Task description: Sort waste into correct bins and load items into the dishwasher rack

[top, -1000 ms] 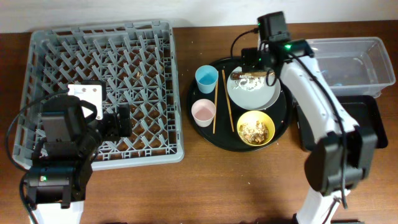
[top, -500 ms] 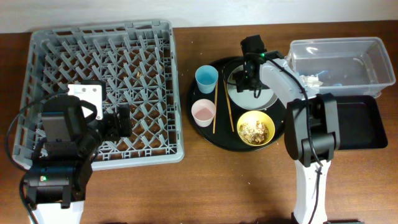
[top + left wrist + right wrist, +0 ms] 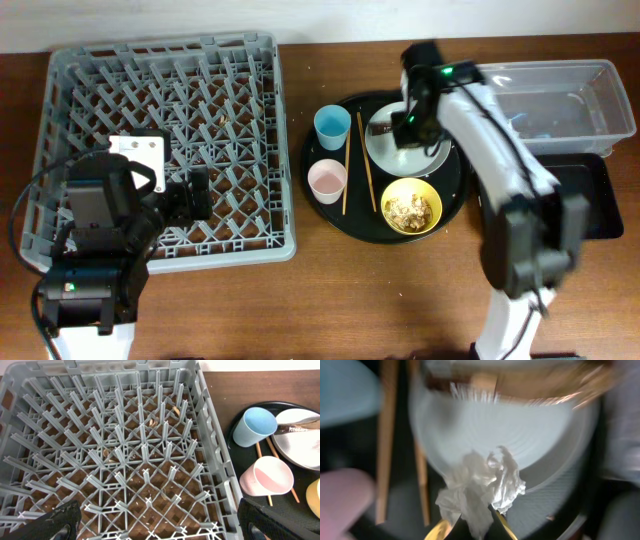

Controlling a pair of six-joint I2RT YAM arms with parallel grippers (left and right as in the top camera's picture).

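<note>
My right gripper (image 3: 470,521) is shut on the crumpled white tissue (image 3: 481,485), just above the pale plate (image 3: 530,430). The overhead view shows that gripper (image 3: 406,130) over the plate (image 3: 430,158) on the round black tray (image 3: 330,215). A brown-gold wrapper (image 3: 300,427) lies across the plate's far edge. The yellow bowl (image 3: 411,205) holds tan scraps. A blue cup (image 3: 332,125), a pink cup (image 3: 327,180) and chopsticks (image 3: 347,178) lie to the left of the plate. My left gripper (image 3: 160,530) hangs open over the grey rack (image 3: 165,140).
The clear tub (image 3: 555,100) stands at the back right, with the shallow black tray (image 3: 585,200) in front of it. The right arm stretches across both. Small crumbs lie under the rack's grid.
The right gripper has closed on the tissue over the plate, and the right arm has shifted. The left arm has not moved.
</note>
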